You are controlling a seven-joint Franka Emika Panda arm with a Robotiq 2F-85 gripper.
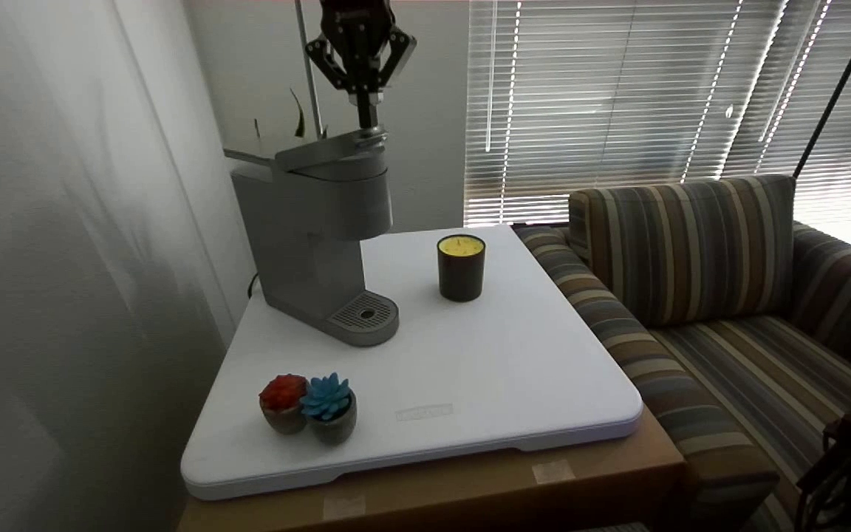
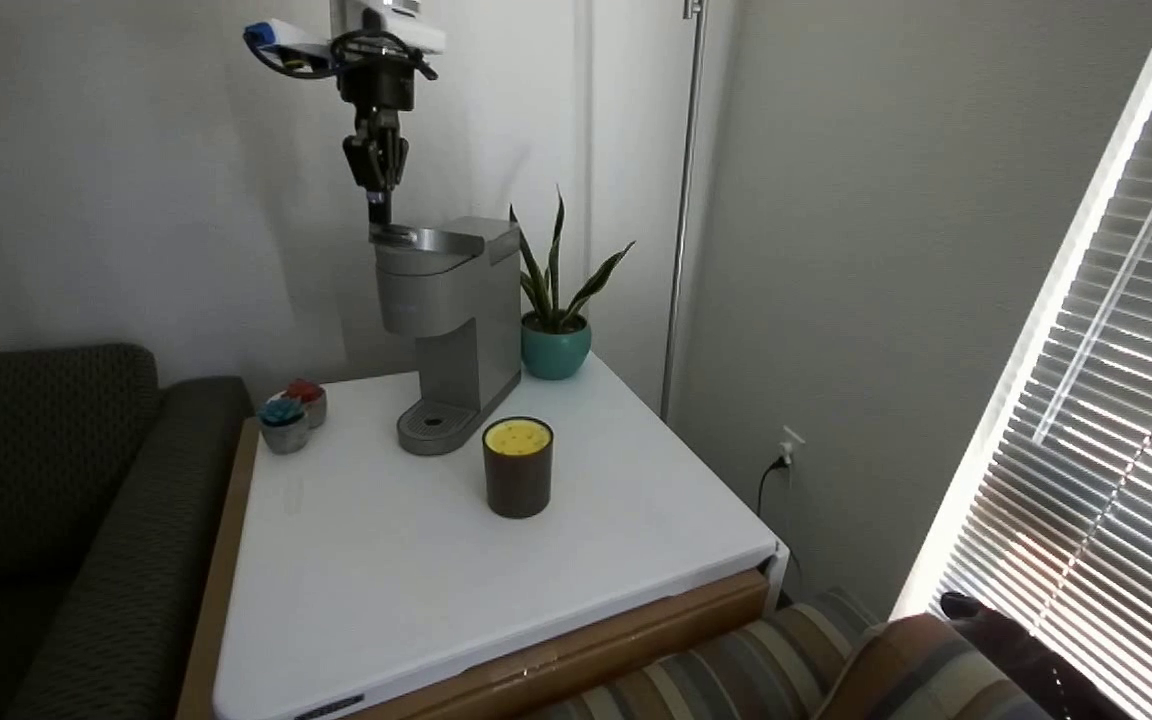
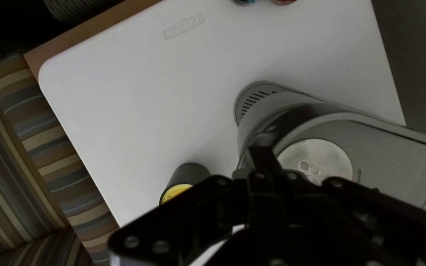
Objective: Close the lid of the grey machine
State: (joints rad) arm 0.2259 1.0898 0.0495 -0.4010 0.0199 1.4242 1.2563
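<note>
A tall grey machine [image 1: 300, 258], a pod coffee maker, stands on a white table [image 1: 521, 355], its head [image 1: 355, 207] overhanging a round base plate [image 1: 377, 332]. The lid [image 1: 322, 153] is still partly open over the top of that head; its front sits slightly raised off the rim.

The end effector [image 2: 379, 215] points straight down above the front of the grey machine's head. Its fingers [image 1: 366, 114] are pressed together, nothing visible between them, and the tips appear to meet the silvery handle [image 2: 398, 237] at the lid's front. In the wrist view that spot is too dark to confirm contact.

Judging from this, the task is not yet done: the lid is still slightly raised over the head. What seems left is the downward push to close it, then lifting clear. Whether it has latched cannot be told.

A dark candle jar [image 1: 461, 273] with yellow wax stands near the grey machine, off one side of its base plate. Off the opposite side, a red succulent [image 1: 284, 399] and a blue succulent [image 1: 328, 403] sit side by side in small pots. A leafy plant in a teal pot [image 2: 556, 350] is just beside the grey machine's back end.
</note>
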